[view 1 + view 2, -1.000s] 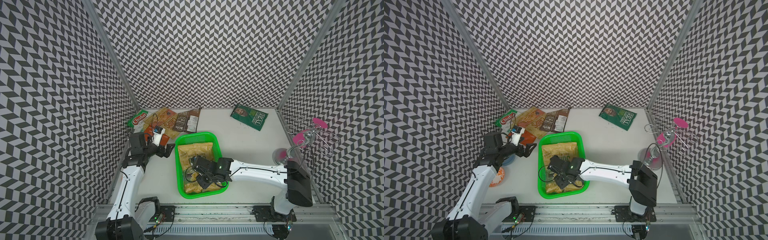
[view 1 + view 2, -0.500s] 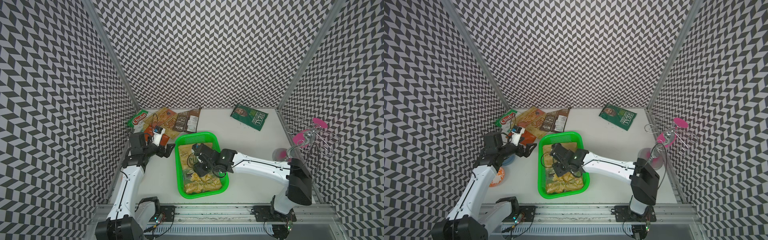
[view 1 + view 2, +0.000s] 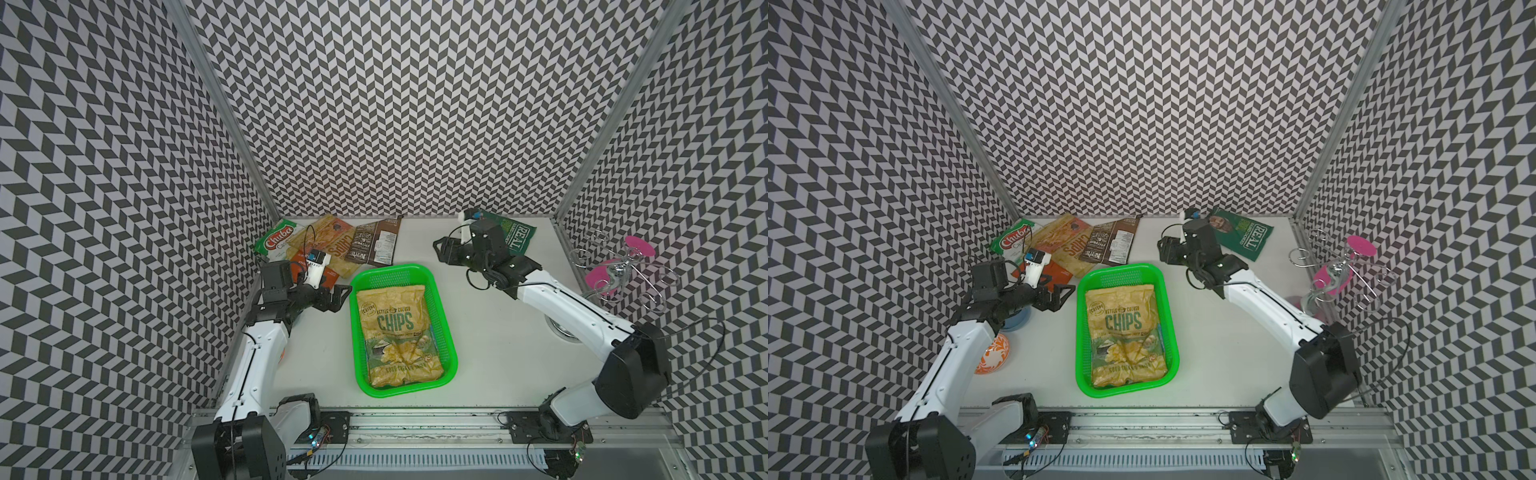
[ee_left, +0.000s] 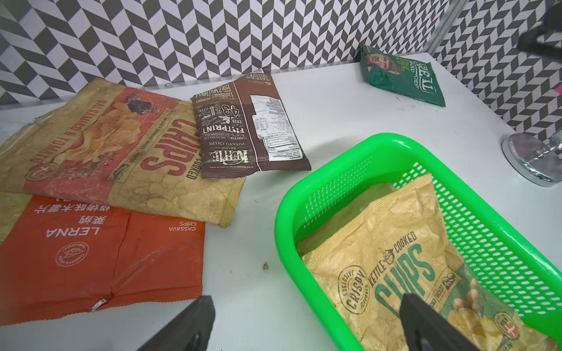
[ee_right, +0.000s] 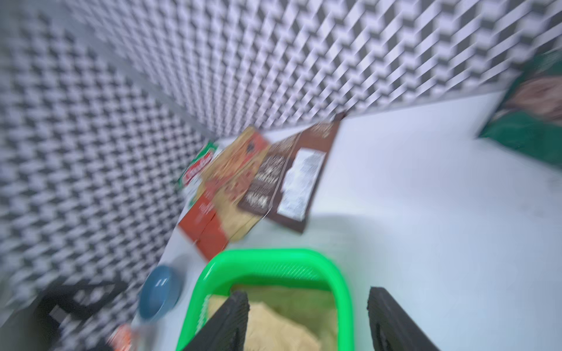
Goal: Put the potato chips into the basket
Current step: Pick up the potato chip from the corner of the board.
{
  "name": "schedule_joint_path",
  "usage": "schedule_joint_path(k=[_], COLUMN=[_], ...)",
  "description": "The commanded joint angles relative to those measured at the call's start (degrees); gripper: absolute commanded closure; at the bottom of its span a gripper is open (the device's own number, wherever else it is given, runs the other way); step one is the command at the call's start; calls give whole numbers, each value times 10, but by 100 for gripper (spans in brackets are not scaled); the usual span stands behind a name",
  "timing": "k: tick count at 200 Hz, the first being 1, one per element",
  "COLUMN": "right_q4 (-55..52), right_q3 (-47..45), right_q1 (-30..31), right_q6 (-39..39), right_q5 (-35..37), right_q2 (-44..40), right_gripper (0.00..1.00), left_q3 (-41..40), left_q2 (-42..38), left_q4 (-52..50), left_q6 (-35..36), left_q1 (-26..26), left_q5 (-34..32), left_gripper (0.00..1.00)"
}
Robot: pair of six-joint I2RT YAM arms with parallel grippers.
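Note:
The green basket [image 3: 451, 353] [image 3: 1121, 272] sits mid-table with a tan CHIPS bag [image 3: 395, 328] [image 4: 389, 258] lying flat inside. More potato chips lie at the back left: a Chuba bag [image 3: 277, 243], a tan-and-red CHIPS bag [image 4: 121, 152], a brown Kettle bag [image 3: 374, 243] and an orange bag [image 4: 91, 255]. A dark green REAL bag [image 3: 517, 239] lies at the back right. My left gripper [image 3: 338, 297] [image 4: 304, 328] hangs open and empty beside the basket's far left corner. My right gripper [image 3: 440, 249] [image 5: 308, 325] is open and empty, beyond the basket's far right corner, near the REAL bag.
A blue bowl [image 3: 1017, 322] and an orange patterned bowl [image 3: 992, 353] sit under my left arm by the left wall. A chrome wire stand with pink discs [image 3: 619, 270] stands at the right wall. Chevron walls close in three sides.
My right gripper has lifted out of the basket and swung back and to the right, its jaws widening. The tan CHIPS bag stays in the basket. My left arm has not moved.

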Motion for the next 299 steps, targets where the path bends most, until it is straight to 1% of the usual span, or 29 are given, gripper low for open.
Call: schedule_joint_path(k=[1,17,32,37,47,50,62,69,85,93,102,106,113,119,142,151,154,176,187,200,221,241,268,299], right_q4=[57,15,-22,-31,-55,-62,-92,-106,-139,-146,-146,-146,-142,-136,-98,-84,-80,-47,-42,-62,-69,-77,-84,-105], right_q3=[32,117,209,240,300,322,399,442,540,576,604,615,627,633,627,628,629,638,649,689,700,699,703,706], right_q1=[-5,-9,-19,-23,-34,-39,-56,-65,-84,-90,-96,-99,-104,-107,-120,-123,-124,-127,-128,-133,-146,-161,-172,-184], right_q6=[-8,-42,-67,-73,-85,-87,-93,-99,-108,-117,-127,-131,-138,-143,-176,-197,-204,-255,-271,-276,-260,-235,-210,-156], right_q5=[108,158,192,202,213,215,218,216,200,198,199,199,200,203,201,201,201,205,214,213,199,163,94,14], right_q2=[62,135,222,250,305,321,381,419,490,520,547,557,573,583,607,617,620,647,663,684,688,686,687,696], right_gripper=[33,32,30,25,23,21,19,16,14,12,7,7,6,3,3,3,0,0,0,0,0,2,5,6], left_q3=[-9,-11,-13,-13,-13,-13,-13,-14,-14,-13,-12,-13,-12,-11,-10,-10,-9,-8,-8,-8,-6,-6,-5,-4], left_q2=[-15,-19,-17,-16,-13,-13,-10,-9,-5,-2,1,3,6,8,13,14,15,18,19,20,20,21,22,22], left_q4=[10,13,16,16,16,16,16,17,17,16,16,16,15,16,14,13,13,13,13,13,12,12,12,10], left_q6=[5,4,2,2,3,3,3,3,2,2,2,2,2,2,1,1,1,0,0,0,-1,-1,-1,-1], left_q1=[3,3,3,3,3,3,3,3,3,3,3,3,3,3,3,3,3,3,3,3,3,3,3,3], left_q5=[-10,-18,-20,-19,-21,-21,-23,-24,-23,-23,-22,-22,-22,-22,-23,-22,-22,-20,-20,-20,-22,-23,-23,-26], left_gripper=[1,1,1,1,1,1,1,1,1,1,1,1,1,1,1,1,1,1,1,1,1,1,1,1])
